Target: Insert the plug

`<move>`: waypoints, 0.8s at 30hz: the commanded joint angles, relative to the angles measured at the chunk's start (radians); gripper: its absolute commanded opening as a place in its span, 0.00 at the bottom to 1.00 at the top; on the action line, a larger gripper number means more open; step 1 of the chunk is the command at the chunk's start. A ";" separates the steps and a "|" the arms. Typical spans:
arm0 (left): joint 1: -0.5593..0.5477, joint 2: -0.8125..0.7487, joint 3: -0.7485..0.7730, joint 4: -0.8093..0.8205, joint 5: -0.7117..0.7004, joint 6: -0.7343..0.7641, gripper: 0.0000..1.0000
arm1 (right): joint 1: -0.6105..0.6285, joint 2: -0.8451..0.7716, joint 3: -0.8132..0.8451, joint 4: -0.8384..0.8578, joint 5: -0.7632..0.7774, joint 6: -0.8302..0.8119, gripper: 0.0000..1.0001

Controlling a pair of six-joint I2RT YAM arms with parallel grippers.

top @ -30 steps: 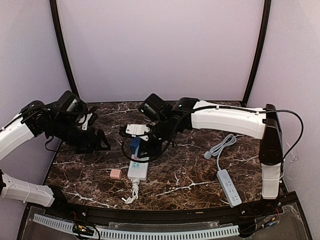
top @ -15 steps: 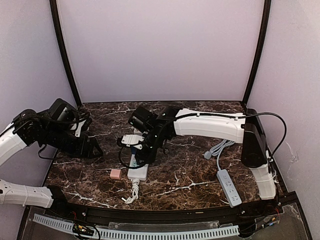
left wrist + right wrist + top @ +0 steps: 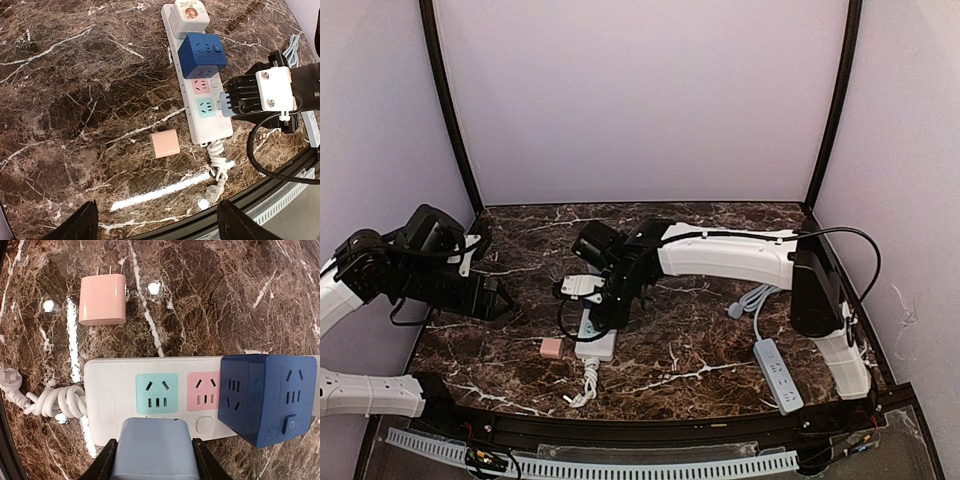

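Plug [image 3: 154, 449] held over white power strip [image 3: 107, 385].

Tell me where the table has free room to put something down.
Bare marble lies between the white power strip and the grey power strip, and left of the pink charger, toward the left gripper. It is crowded at the white strip: the right gripper holds a plug close to it, beside the blue cube.
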 commanded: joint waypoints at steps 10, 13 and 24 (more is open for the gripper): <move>0.004 -0.122 -0.084 0.002 -0.045 0.032 0.82 | 0.003 0.059 0.022 0.017 -0.021 -0.058 0.00; 0.004 -0.136 -0.093 -0.002 -0.046 0.032 0.82 | -0.001 0.064 0.022 0.020 -0.020 -0.058 0.00; 0.004 -0.151 -0.118 0.019 -0.022 0.018 0.82 | -0.018 0.081 0.043 0.032 -0.022 -0.071 0.00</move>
